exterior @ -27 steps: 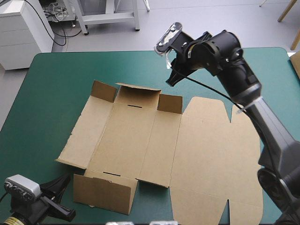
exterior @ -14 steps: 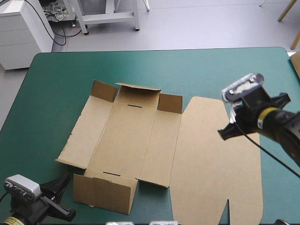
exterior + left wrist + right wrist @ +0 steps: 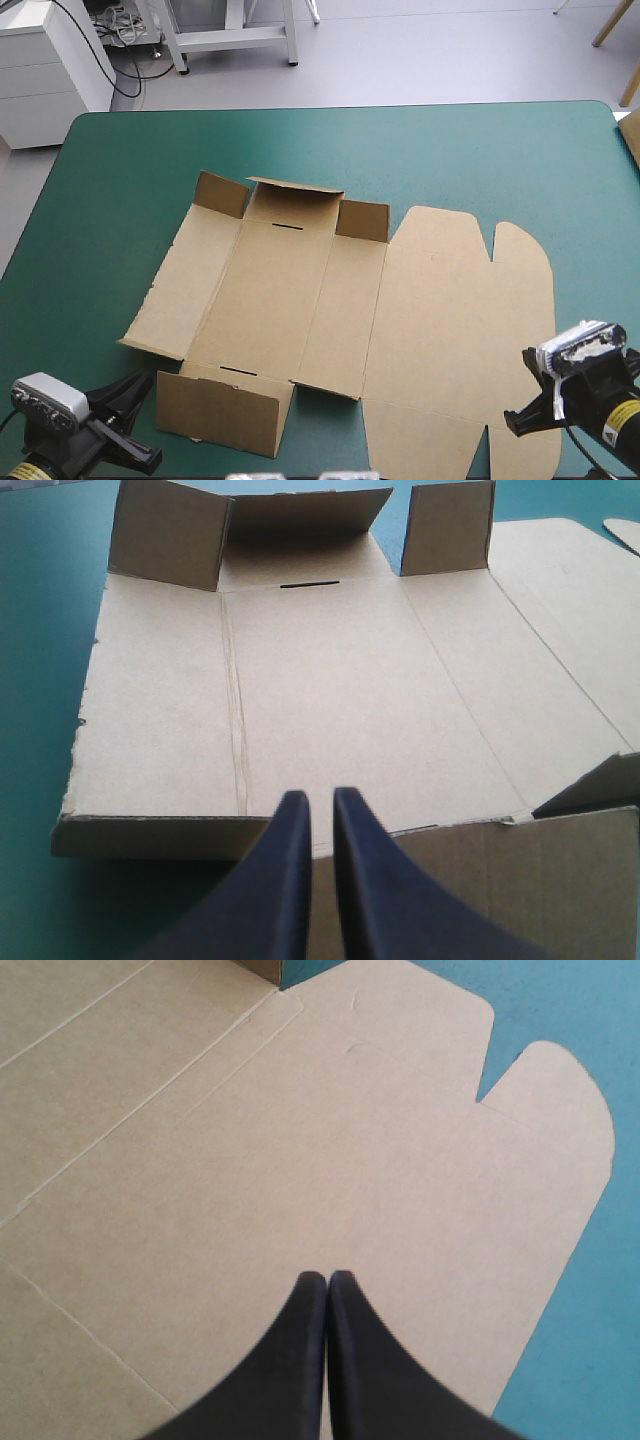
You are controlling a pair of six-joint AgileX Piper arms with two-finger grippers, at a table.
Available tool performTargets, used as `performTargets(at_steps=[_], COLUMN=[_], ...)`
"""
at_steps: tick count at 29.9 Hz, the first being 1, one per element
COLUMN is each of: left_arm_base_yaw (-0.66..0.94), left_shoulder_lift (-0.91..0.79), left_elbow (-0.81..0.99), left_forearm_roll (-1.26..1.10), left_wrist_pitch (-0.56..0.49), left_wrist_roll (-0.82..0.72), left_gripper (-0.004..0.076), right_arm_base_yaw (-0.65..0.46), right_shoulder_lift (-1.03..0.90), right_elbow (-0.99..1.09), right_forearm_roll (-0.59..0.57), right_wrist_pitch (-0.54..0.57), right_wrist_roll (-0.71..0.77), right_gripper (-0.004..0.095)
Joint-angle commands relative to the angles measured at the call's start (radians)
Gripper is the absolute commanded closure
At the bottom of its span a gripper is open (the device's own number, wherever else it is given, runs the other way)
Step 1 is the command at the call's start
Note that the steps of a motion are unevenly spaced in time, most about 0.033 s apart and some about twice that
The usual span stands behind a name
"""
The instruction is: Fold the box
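Table [image 3: 120,170] holds box [image 3: 300,290] ahead of left hand [image 3: 320,810], under right hand [image 3: 327,1280]

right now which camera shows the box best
The high view: nearly all of the box shows there. The left wrist view shows its slotted panels, side panels and part of the lid, the right wrist view its flat lid and part of the panels beside it.

A table [image 3: 450,150] with a flat teal-green cover, rounded at its far corners, fills most of the high view. Just beyond the table's right edge — near its far right corner — shows a sliver of pale brown board [image 3: 633,135], only partly seen.
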State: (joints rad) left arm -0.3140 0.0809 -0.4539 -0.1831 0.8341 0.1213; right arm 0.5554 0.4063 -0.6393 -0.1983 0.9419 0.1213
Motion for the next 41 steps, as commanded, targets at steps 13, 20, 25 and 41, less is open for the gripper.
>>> performTargets(at_steps=[13,20,25,41], left_arm_base_yaw=[-0.006,-0.006,-0.006,-0.005], left_shoulder_lift=[0.022,0.069,0.231,0.971], left_elbow=[-0.023,-0.036,-0.129,-0.618], left_forearm_roll=[-0.150,-0.137,-0.107,-0.091], left_wrist_pitch=[-0.072,-0.164,-0.226,0.116], left_wrist_roll=[0.044,0.027,0.022,0.022], left_gripper=[0.0305,0.0323,0.0322,0.0322], right_arm_base_yaw=[0.001,0.001,0.001,0.001], right_shoulder_lift=[-0.245,-0.245,-0.245,-0.245], right_elbow=[0.126,0.126,0.126,0.126], right_forearm_roll=[0.048,0.051,0.054,0.068], right_wrist_pitch=[-0.103,-0.105,-0.105,-0.105], right_wrist_roll=[0.031,0.031,0.031,0.026], right_gripper=[0.0928,0.0928,0.0928,0.0928])
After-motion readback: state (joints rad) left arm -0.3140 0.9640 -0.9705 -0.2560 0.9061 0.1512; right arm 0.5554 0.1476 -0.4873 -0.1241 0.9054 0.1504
